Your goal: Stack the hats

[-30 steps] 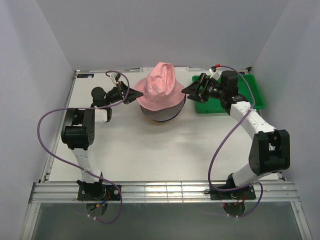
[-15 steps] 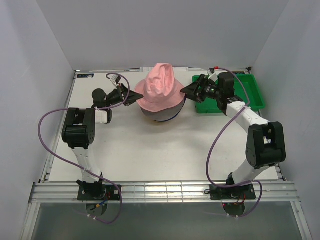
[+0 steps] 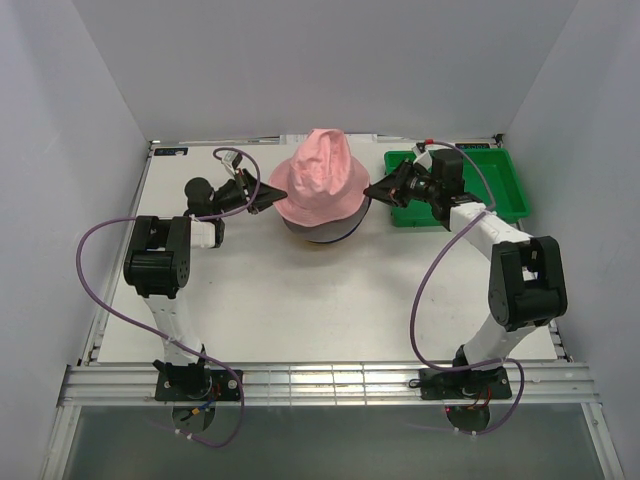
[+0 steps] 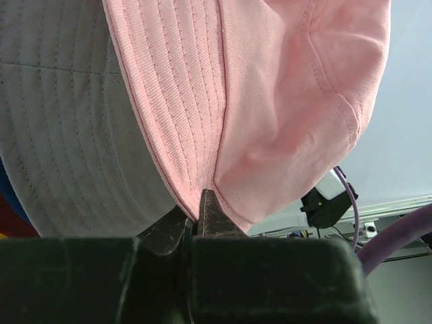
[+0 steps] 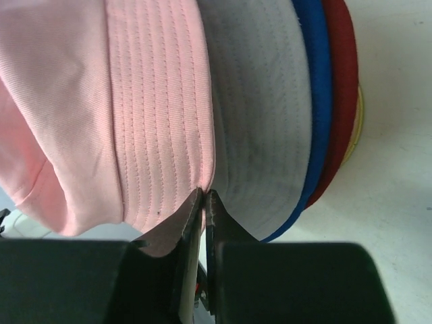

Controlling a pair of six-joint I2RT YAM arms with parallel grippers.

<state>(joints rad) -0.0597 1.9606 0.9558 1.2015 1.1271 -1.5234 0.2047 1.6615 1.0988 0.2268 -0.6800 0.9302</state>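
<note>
White walls close in a pale surface (image 3: 300, 300), with a green bin (image 3: 505, 192) at its back right corner. At the back middle stands a pile of hats. The pink hat (image 3: 318, 178) is on top, its crown upright and a little crumpled, its brim spread over the ones beneath. The left claw (image 3: 268, 196) meets the brim's left edge and the right claw (image 3: 371, 190) its right edge, the two arms reaching in from opposite sides.

Seen from the left wrist, the fingers are pressed together on the stitched rim of the pink brim, and the grey hat (image 4: 67, 135) lies directly under it. Seen from the right wrist, the fingers stand almost closed with only a thin slit between them. The pink rim runs down into that slit, so this claw too pinches the pink hat.

Below the pink brim in that view the layers show in order: the grey brim, then the blue hat (image 5: 316, 101), then the dark red hat (image 5: 343, 88). A sliver of the yellow hat (image 5: 356, 125) shows at the bottom against the surface. The brims nest closely, each touching the next. The right arm's wrist hangs above the bin's left end.
</note>
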